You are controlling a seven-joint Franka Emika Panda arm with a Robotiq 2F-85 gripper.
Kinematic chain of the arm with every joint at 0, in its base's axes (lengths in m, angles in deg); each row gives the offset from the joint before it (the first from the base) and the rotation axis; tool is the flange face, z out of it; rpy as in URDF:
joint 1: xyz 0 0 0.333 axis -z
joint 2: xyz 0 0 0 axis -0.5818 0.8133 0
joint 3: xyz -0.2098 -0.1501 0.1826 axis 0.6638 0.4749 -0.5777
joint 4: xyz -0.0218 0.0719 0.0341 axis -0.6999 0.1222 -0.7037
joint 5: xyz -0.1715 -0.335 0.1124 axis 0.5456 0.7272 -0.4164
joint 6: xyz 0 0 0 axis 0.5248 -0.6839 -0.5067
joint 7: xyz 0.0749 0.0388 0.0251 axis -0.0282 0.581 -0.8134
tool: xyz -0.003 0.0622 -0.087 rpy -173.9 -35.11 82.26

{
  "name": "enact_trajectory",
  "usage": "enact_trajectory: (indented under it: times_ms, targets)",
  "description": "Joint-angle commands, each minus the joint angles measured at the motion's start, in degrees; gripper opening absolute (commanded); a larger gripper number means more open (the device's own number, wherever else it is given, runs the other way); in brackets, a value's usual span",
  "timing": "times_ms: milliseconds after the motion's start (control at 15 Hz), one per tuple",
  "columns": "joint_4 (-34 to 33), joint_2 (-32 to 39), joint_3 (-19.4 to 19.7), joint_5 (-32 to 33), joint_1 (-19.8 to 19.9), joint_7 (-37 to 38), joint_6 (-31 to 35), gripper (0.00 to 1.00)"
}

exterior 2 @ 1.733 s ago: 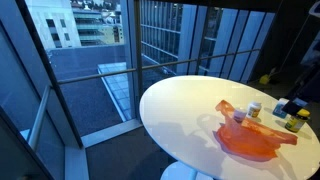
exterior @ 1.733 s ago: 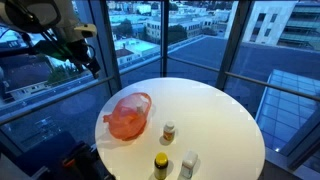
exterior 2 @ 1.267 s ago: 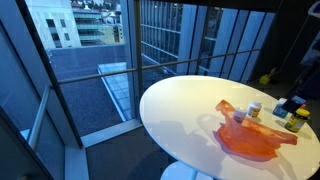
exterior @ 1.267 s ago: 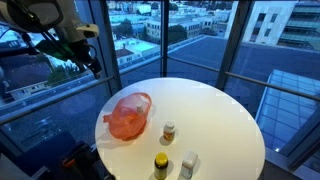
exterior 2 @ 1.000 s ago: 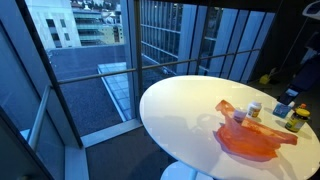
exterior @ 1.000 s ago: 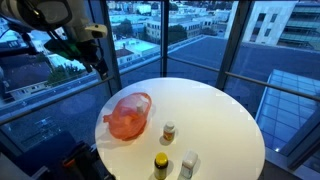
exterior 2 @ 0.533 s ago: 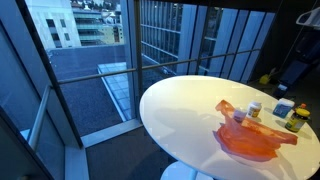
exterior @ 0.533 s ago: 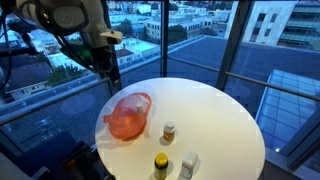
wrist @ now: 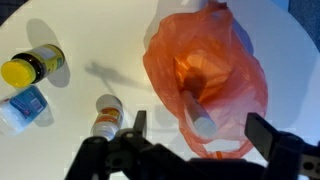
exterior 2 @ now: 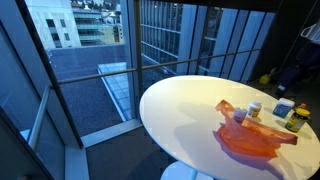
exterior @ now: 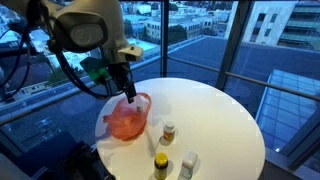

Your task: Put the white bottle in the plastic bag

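– Pincer (wrist: 200, 122) entry: we log both fingers (wrist: 140, 125) spread wide, nothing between them, hanging over the mouth of the orange plastic bag (wrist: 215, 70). Where do we put the white bottle (exterior: 187, 165)?
– On the worktop (exterior: 225, 110), upright, close to the near rim, just beside the yellow-lidded bottle (exterior: 160, 163) and well apart from the bag. A small white-capped bottle (exterior: 169, 131) stands between that pair and the bag. Open room: a broad bare stretch of worktop runs from the bag across to the far rim.
– Change since 1.7 s ago?
– We note the arm (exterior: 90, 30) has swung in from beyond the worktop's rim to above the bag. Bag and bottles lie as before.
– Doubts?
– In the wrist view the white bottle is cut by the left edge. A pale cylinder (wrist: 195, 108) shows inside the bag; we cannot tell what it is. In an exterior view the arm (exterior 2: 298, 70) is only a dark shape at the right edge, and we cannot make out the pincer there.
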Motion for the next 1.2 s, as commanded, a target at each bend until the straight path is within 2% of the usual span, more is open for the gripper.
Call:
enact_trajectory:
  times_ms: [0,333,467,533,800,1133]
  targets:
    - [1.02,2.15,2.49,2.99,3.54,2.46,3.81,1.0]
    - [0.65,6.42,5.71,4.2,7.38,3.34,5.95,1.0]
    - [1.23,5.08,5.64,3.69,6.91,3.76,6.05,1.0]
    - [0.9,6.17,6.52,3.26,6.61,1.72,5.31,1.0]
    - [0.9,6.04,6.38,3.23,6.4,2.18,5.57,1.0]
    - [-3.01,11.5,5.93,8.0,8.89,7.82,4.89,1.0]
